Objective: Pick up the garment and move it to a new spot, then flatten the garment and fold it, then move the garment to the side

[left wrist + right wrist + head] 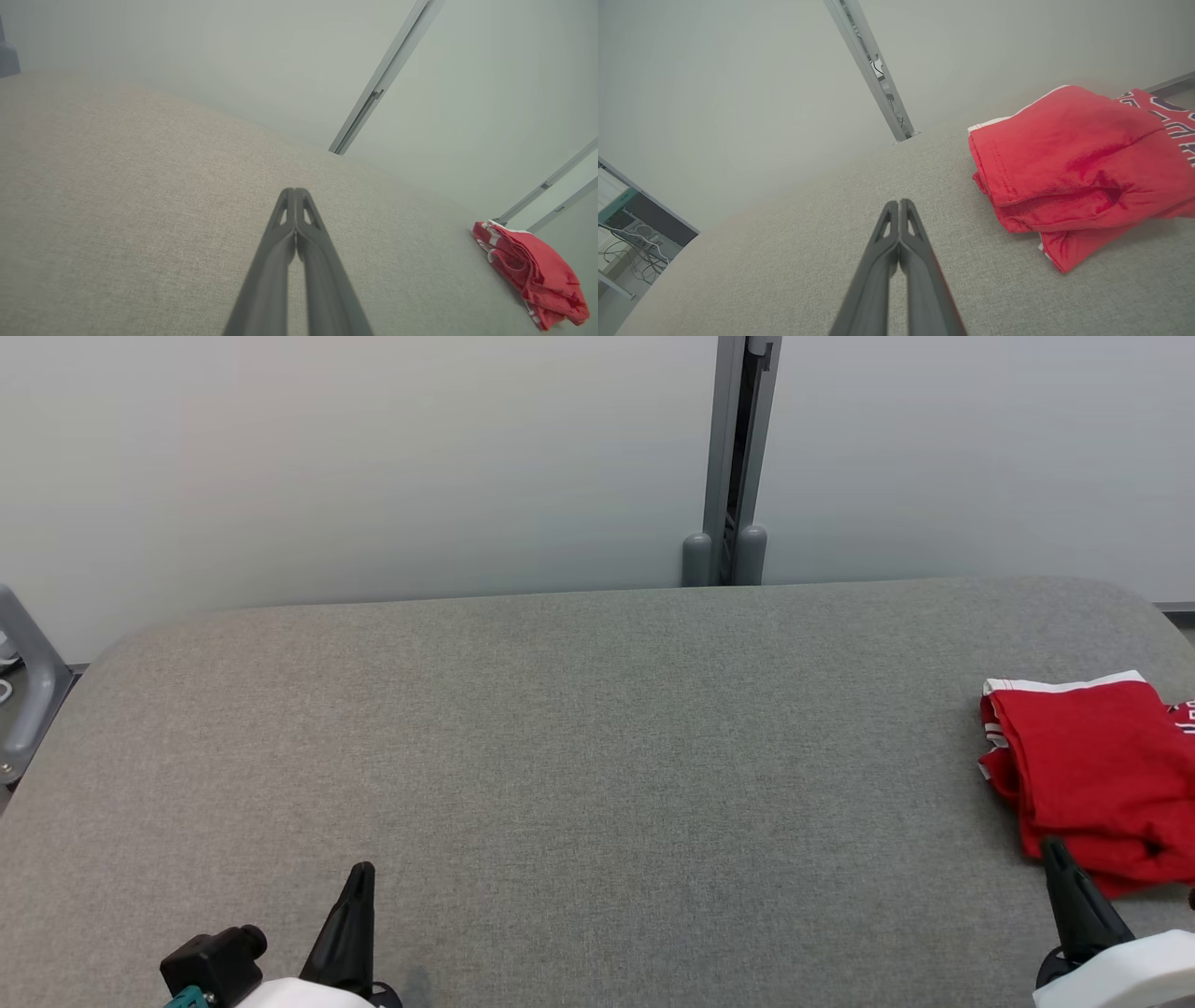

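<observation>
Grey fabric-covered table (pixel 597 728) seen from the head view, with a pale wall and a grey upright post (pixel 733 457) behind it. The red garment (pixel 1092 775), trimmed in white and carrying some lettering, lies at the far right of the table near its edge, doubled over in several layers with the upper layers slightly offset from the lower. Judged from this arrangement, the pick-up, flattening, folding and move to the side appear already done, and little or nothing of the task seems left; whether the fold is neat enough cannot be settled here, since its near edge looks somewhat bunched. The left gripper (pixel 359 887) sits low at the near left, well apart from the garment, its two dark fingers pressed together tip to tip with nothing between them, over bare table. The right gripper (pixel 1060 859) sits at the near right, just beside the garment's near corner; the right wrist view shows its fingers likewise closed on nothing, with a strip of table between them and the cloth.
</observation>
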Motion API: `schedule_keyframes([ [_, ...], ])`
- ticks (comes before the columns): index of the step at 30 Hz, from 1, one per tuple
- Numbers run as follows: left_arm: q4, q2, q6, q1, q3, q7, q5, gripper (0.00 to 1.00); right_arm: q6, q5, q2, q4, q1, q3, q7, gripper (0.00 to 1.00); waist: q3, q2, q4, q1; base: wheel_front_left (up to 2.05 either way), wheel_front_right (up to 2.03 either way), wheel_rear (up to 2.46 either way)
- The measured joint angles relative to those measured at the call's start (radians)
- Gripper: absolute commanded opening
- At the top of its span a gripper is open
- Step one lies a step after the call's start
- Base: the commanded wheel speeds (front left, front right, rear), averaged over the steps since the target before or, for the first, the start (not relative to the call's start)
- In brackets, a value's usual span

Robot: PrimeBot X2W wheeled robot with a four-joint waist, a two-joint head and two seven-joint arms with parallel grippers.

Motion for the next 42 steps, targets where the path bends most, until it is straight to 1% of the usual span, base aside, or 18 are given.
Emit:
schedule_keyframes([
  [13,0.0,-0.043,-0.06,-0.005,0.019,-0.007,-0.144,0.0,0.0,0.202,-0.011,0.046,-0.031,-0.079,0.078,0.0,0.007,0.0,-0.002,0.0,0.0,0.0,0.0],
  [19,0.0,-0.059,-0.08,-0.006,0.028,-0.008,-0.203,0.0,0.0,0.287,-0.016,0.064,-0.047,-0.112,0.112,0.0,0.011,0.0,-0.004,0.0,0.0,0.0,0.0],
  [42,-0.002,-0.118,-0.16,-0.011,0.054,-0.016,-0.398,0.0,0.0,0.558,-0.026,0.127,-0.096,-0.227,0.226,0.0,0.024,0.0,-0.008,0.0,0.0,0.0,0.0],
])
